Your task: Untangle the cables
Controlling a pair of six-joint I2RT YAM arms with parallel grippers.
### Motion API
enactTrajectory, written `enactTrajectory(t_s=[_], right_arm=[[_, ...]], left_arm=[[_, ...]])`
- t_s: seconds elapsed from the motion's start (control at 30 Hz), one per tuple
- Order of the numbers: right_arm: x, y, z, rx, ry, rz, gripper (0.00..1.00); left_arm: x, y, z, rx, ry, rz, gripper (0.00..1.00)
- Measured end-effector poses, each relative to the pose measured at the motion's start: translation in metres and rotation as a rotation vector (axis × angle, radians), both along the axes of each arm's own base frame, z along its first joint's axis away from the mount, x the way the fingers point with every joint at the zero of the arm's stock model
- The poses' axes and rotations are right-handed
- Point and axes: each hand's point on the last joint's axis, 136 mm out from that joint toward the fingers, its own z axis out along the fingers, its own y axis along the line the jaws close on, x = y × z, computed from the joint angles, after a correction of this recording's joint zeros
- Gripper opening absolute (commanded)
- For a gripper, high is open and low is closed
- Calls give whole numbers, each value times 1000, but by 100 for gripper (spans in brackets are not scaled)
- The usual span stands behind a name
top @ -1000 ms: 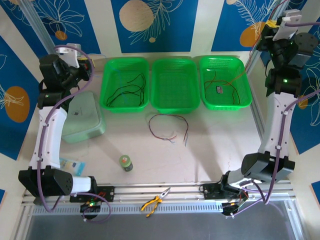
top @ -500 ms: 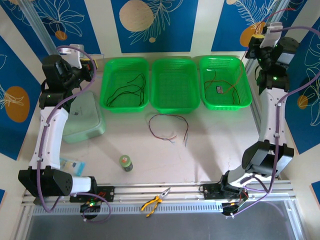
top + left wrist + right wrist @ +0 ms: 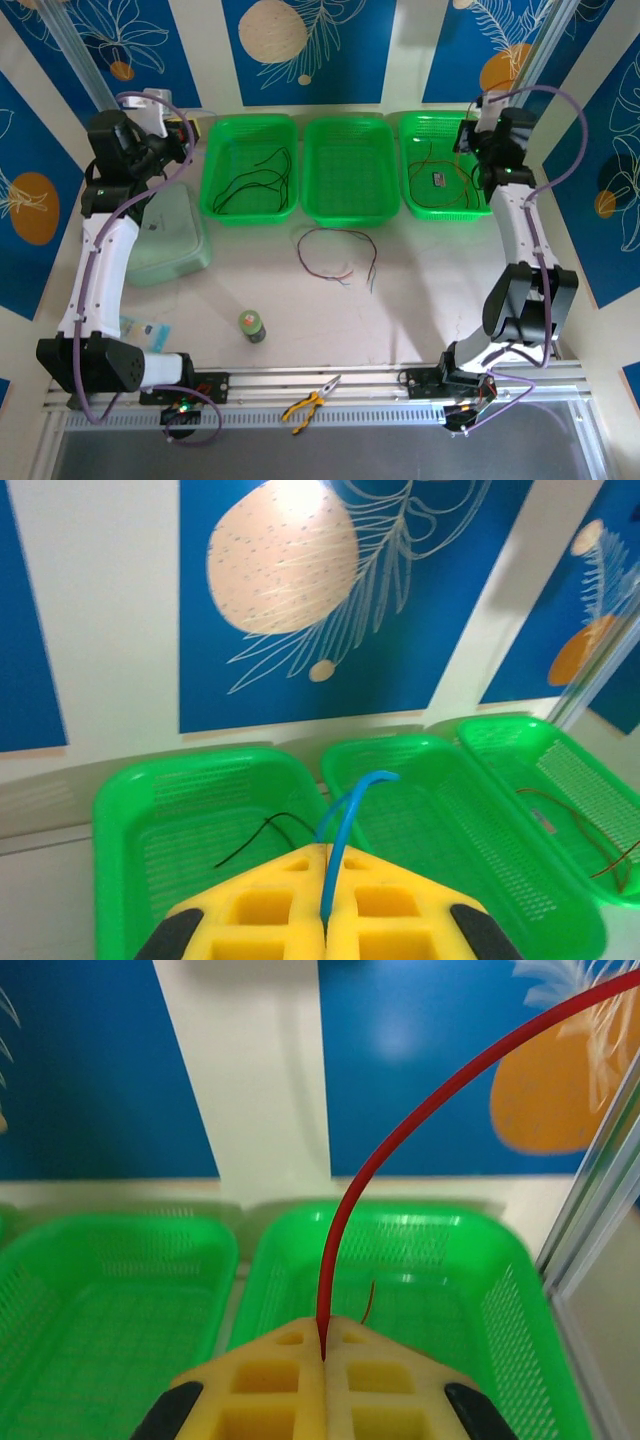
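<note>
- Table [image 3: 420, 290]: we see three green baskets in a row along its far edge, with both arm bases at the near edge.
- Left arm [image 3: 95, 270] reaches up along the left edge. Right arm [image 3: 525, 240] reaches up along the right edge.
- Left basket [image 3: 250, 119] holds black cables [image 3: 245, 182]. Middle basket [image 3: 348, 170] sits between the other two. Right basket [image 3: 440, 116] holds red and black cables [image 3: 455, 180] with a small dark tag among them.
- Pale green box [image 3: 170, 240] lies lid-on near the left edge, just beside the left basket.
- Left gripper [image 3: 178, 140] hangs over the far-left corner, next to the left basket. In the wrist view its yellow fingers [image 3: 260, 910] are pressed together, and the gripper [image 3: 325, 880] pinches a blue cable [image 3: 345, 810] that arcs up and to the right out of the seam.
- Right gripper [image 3: 470, 135] hangs over the right basket, toward the far-right corner. In the wrist view the gripper [image 3: 322, 1350] is clamped closed on a red cable [image 3: 400, 1120] that curves up and off the top right of the picture.
- Loose cable loop [image 3: 340, 231], dark red with a purple strand, lies on the table just in front of the middle basket, apart from both grippers.
- Pliers [image 3: 312, 402] with yellow handles lie on the rail at the near edge.
- Small green jar [image 3: 251, 325] stands upright left of centre, nearer the near edge.
</note>
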Motion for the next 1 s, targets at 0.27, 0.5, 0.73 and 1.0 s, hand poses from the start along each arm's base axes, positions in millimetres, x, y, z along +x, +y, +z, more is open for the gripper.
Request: enactTrajectory(t_s=[0.27, 0.5, 0.73, 1.0], right_arm=[[14, -6, -112, 99, 275, -36, 0], [28, -30, -169, 265, 502, -100, 0], [17, -41, -215, 416, 702, -174, 41], [-3, -35, -229, 502, 787, -239, 76]], left_arm=[[-13, -92, 4, 26, -28, -215, 0], [2, -142, -22, 57, 18, -300, 0], [21, -177, -17, 50, -20, -351, 0], [47, -219, -46, 56, 4, -405, 0]])
